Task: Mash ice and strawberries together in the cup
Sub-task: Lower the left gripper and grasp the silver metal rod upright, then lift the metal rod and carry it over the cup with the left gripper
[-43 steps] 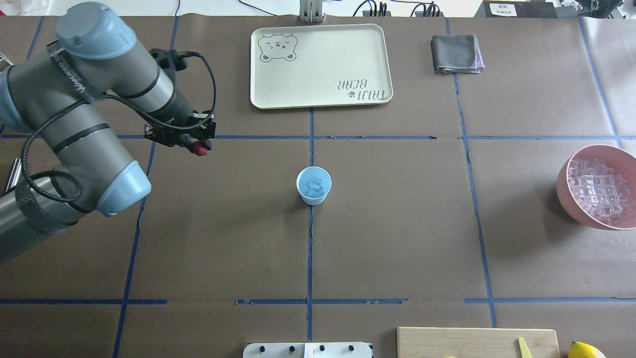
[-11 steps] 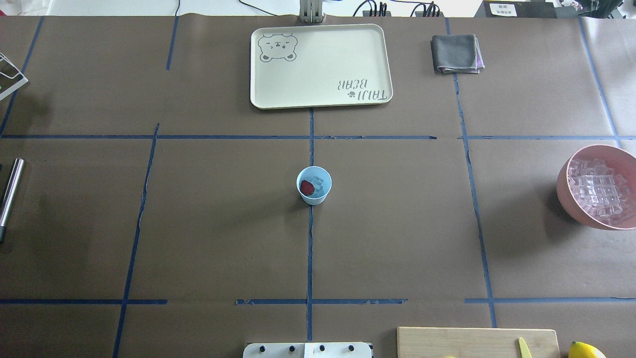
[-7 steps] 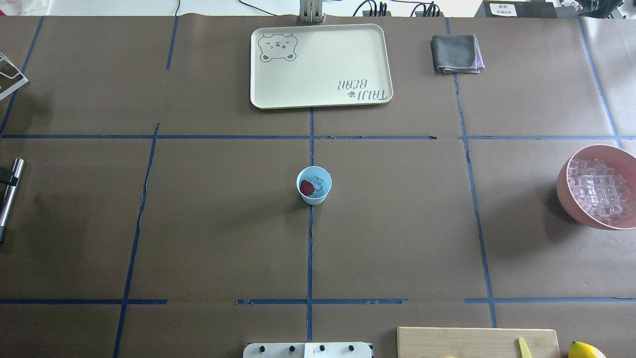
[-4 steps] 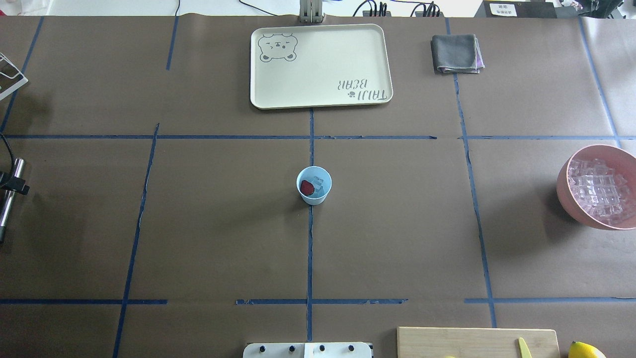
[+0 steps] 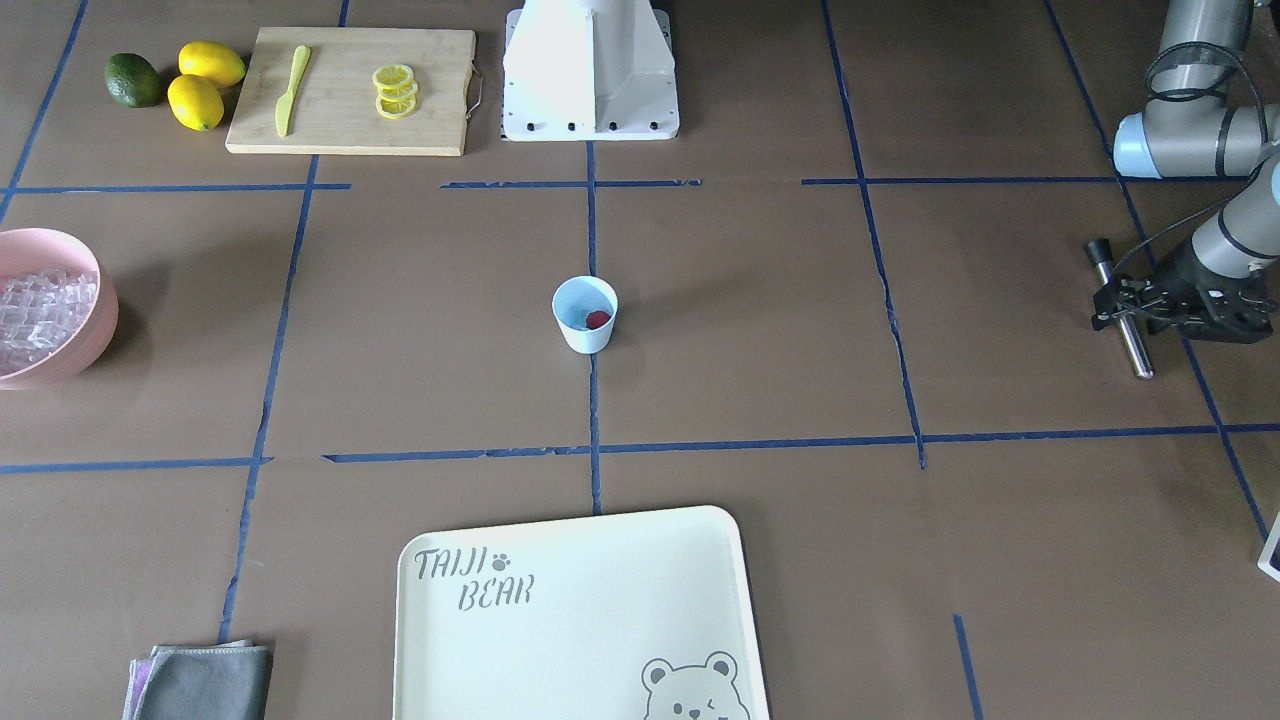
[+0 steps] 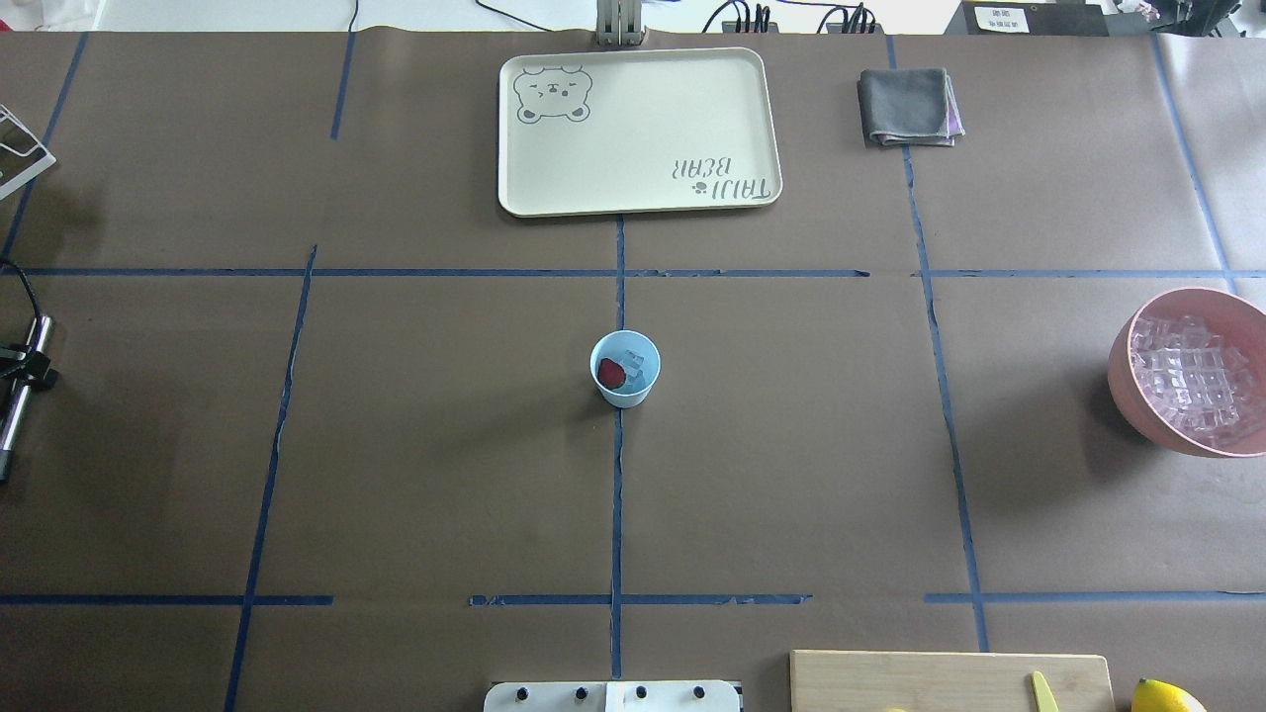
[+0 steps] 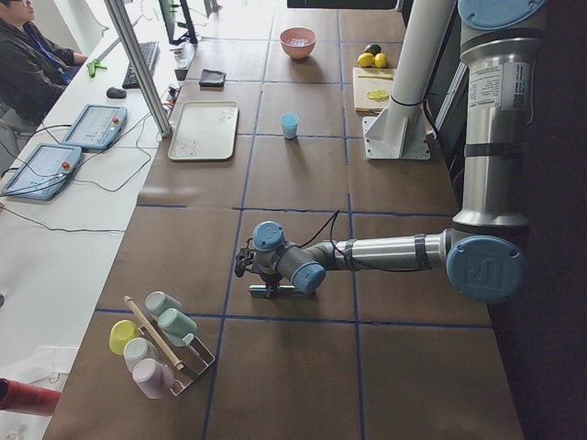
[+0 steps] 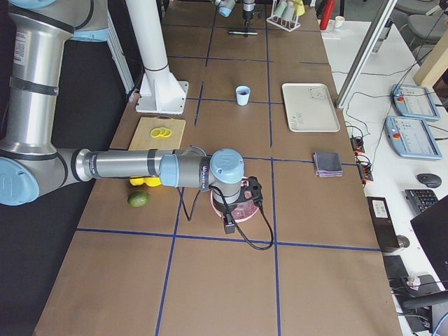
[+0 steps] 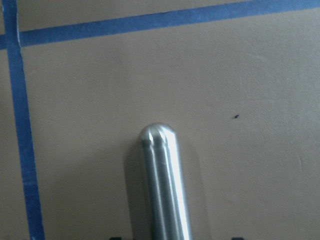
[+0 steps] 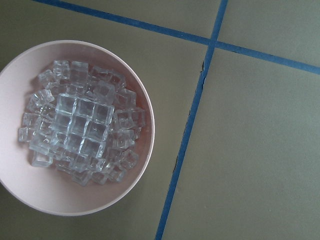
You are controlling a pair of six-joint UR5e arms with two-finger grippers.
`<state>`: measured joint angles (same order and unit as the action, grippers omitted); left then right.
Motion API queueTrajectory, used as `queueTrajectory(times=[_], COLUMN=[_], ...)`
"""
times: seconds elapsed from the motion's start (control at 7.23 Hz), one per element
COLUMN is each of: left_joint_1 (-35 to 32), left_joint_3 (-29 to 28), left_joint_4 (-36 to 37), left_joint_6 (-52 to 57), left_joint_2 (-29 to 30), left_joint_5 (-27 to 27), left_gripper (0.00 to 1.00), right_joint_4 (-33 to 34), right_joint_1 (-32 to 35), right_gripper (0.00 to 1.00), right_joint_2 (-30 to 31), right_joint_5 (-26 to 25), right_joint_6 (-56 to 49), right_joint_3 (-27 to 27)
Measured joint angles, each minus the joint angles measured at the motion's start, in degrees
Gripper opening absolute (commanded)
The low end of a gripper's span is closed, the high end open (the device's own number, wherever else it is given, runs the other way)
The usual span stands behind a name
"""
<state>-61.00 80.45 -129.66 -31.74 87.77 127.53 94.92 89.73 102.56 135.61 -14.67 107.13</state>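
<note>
The light-blue cup (image 6: 624,391) stands at the table's middle and also shows in the front view (image 5: 583,335). In it lie the red strawberry (image 6: 611,373) and a few clear ice cubes (image 6: 639,368). More ice (image 10: 80,130) fills the pink bowl (image 6: 1137,396). My left gripper (image 5: 1125,305) is open and low over a metal rod (image 5: 1135,350) at the table's left end, with one finger on each side. The rod's rounded tip shows in the left wrist view (image 9: 160,165). My right gripper (image 8: 234,203) hangs over the pink bowl; I cannot tell whether it is open or shut.
A cream tray (image 6: 638,129) and a grey cloth (image 6: 908,106) lie at the far side. A cutting board (image 5: 330,110) with lemon slices, a yellow knife, lemons and a lime sits near the robot base (image 5: 590,70). A rack of cups (image 7: 156,344) stands beyond the rod.
Earlier my left gripper held the strawberry; the strawberry now lies in the cup. In the last second the left gripper came in at the left edge over the rod. The rod has not moved.
</note>
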Motion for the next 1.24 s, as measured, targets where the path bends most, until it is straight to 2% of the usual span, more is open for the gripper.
queueTrajectory(times=[0.41,0.69,1.11,1.24], left_joint_1=[-0.05,-0.17,0.0,0.66], left_joint_3=[0.98,5.2,8.35,8.66], left_joint_4=[0.09,-0.89,-9.92,-12.1], left_joint_6=[0.13,2.03,6.71,6.68], left_joint_2=[1.57,3.79,12.21,16.35], left_joint_5=[-0.14,-0.45,0.06,0.13], left_gripper=[0.0,0.02,0.07,0.02], right_joint_4=[0.0,0.0,0.0,0.0], right_joint_1=[0.0,0.0,0.0,0.0], right_gripper=[0.99,0.99,0.99,0.99], right_joint_2=[-0.14,-0.19,-0.25,-0.24], right_joint_5=[0.0,0.06,0.09,0.11], right_joint_6=[0.09,0.15,0.16,0.16], right_joint_3=[0.01,0.01,0.01,0.0])
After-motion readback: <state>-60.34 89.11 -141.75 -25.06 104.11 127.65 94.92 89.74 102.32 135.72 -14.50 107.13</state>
